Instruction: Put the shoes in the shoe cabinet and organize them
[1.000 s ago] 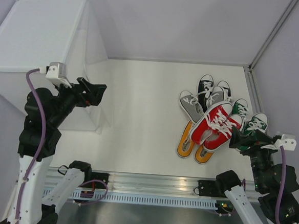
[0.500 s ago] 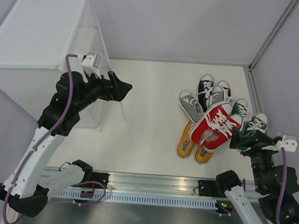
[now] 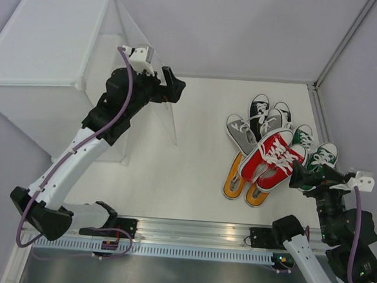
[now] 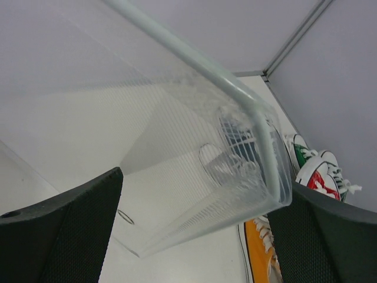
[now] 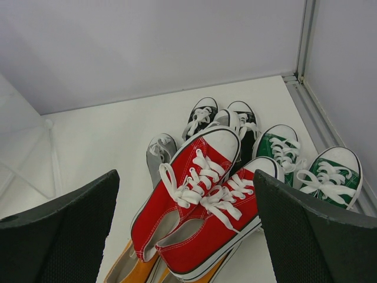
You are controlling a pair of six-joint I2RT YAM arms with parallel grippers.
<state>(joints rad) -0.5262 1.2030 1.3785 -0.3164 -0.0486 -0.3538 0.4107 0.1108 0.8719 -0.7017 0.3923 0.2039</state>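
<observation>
No text, brand or number is legible; any print on the shoes (image 5: 197, 194) seems too small.

- Top view: from above and behind the arms, looking down on the whole tabletop (image 3: 192, 180).
- Left wrist view: close against the clear door panel (image 4: 194, 147).
- Right wrist view: near the shoes (image 5: 200, 188), which all three views show.

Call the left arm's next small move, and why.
Probably swing the door a bit wider. It stands only partly open, angled out from the cabinet front, with its free edge between the open left jaws. The shoes lie in a pile at the right, so the opening likely needs clearing first.
</observation>
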